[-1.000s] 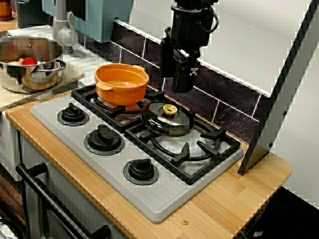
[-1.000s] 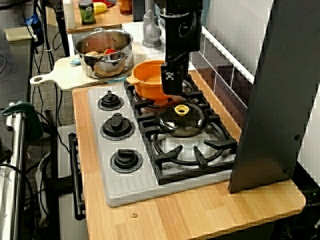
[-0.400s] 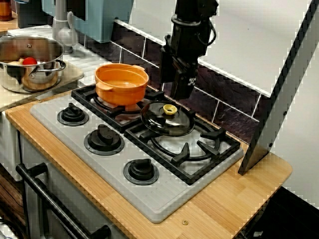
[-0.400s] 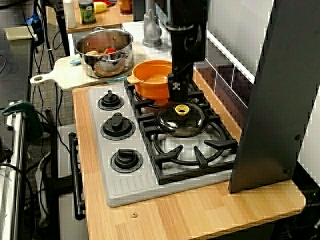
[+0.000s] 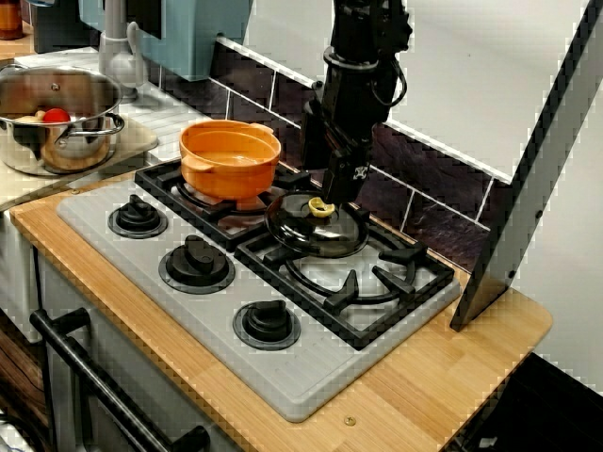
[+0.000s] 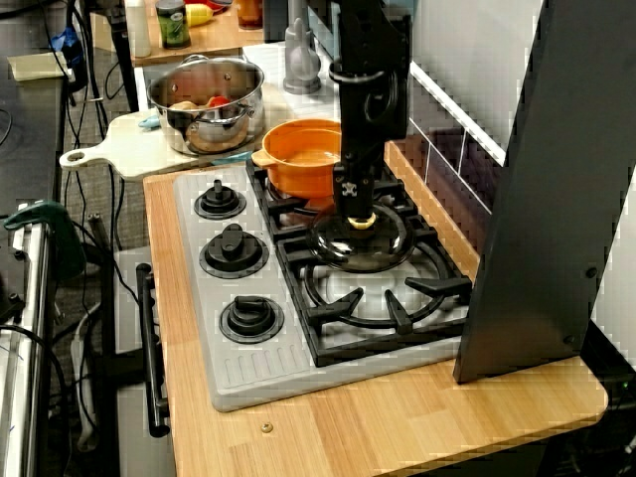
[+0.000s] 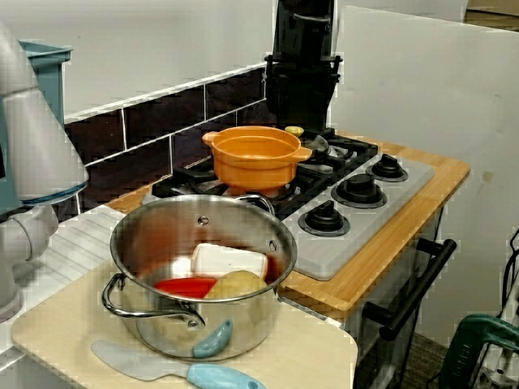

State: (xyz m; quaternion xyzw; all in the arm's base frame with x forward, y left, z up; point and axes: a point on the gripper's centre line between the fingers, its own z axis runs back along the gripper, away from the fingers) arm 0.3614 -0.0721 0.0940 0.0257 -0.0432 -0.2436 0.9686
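Moved: black fingers (image 5: 337, 188) dropped lower, now at the yellow knob (image 5: 320, 208) of the round glass lid (image 5: 311, 237).
Fingers: apart or clamped — cannot tell.
Beside: orange ceramic pot (image 5: 230, 156).

Black arm (image 5: 363, 56) w/ looped blk cable (image 5: 401, 79), white mark (image 5: 359, 172) nr gripper (image 5: 332, 200).

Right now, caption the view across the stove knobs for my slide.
Claw at the yellow knob of the glass lid, orange pot beside it on the stove.
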